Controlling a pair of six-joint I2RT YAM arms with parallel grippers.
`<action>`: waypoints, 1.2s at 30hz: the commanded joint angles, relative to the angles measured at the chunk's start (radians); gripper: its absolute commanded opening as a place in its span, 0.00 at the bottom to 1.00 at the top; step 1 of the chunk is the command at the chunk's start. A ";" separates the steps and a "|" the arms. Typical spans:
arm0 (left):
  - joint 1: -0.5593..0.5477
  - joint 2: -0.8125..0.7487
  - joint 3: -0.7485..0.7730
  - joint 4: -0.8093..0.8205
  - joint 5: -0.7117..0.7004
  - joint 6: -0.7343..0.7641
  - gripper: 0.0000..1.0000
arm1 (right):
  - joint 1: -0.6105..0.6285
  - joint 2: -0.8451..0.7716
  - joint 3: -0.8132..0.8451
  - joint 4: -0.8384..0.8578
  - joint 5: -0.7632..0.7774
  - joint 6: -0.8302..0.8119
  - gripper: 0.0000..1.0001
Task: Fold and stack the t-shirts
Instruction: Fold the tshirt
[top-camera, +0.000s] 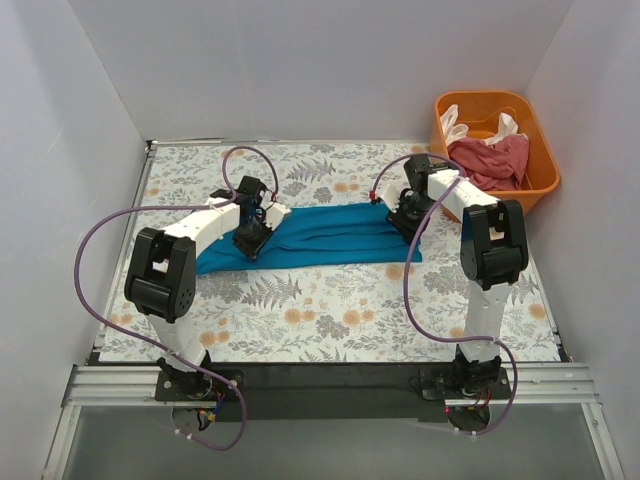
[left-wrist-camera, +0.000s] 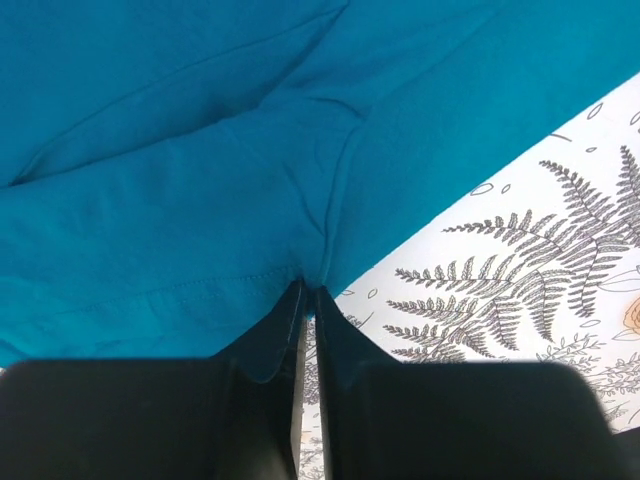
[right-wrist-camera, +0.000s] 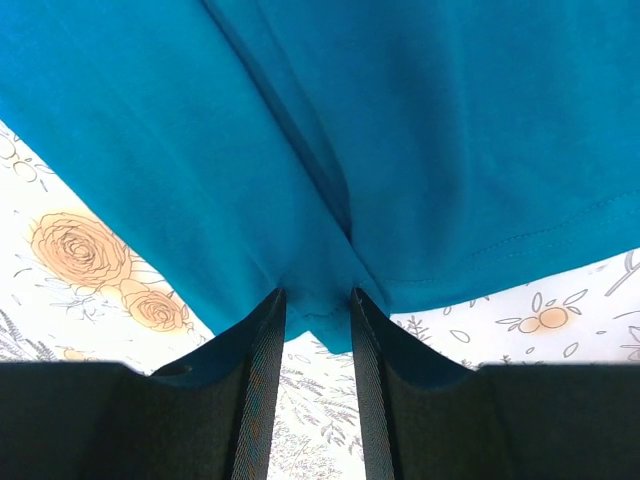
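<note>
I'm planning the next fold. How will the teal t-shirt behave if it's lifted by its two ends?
Probably floppy: the teal t-shirt lies flat with soft creases running toward the left pincer and right pincer. Likely light: its thin layers bunch at the pincers. Lifted, the middle would probably sag; pushed, it should wrinkle rather than slide.

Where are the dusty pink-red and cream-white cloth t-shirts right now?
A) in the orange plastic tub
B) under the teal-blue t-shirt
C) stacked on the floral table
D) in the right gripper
A: the dusty pink-red cloth t-shirt and the cream-white cloth t-shirt lie heaped in the orange plastic tub; only the teal-blue cloth t-shirt is on the table.
</note>
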 joint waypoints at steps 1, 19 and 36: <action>-0.004 -0.019 0.058 0.003 -0.030 0.012 0.02 | 0.003 -0.037 0.000 0.022 0.006 -0.026 0.39; 0.080 0.168 0.384 0.057 -0.118 0.005 0.00 | 0.001 -0.031 0.057 0.048 0.013 -0.039 0.43; 0.109 0.312 0.458 0.084 -0.133 0.010 0.02 | 0.005 -0.045 0.141 0.050 0.007 -0.026 0.49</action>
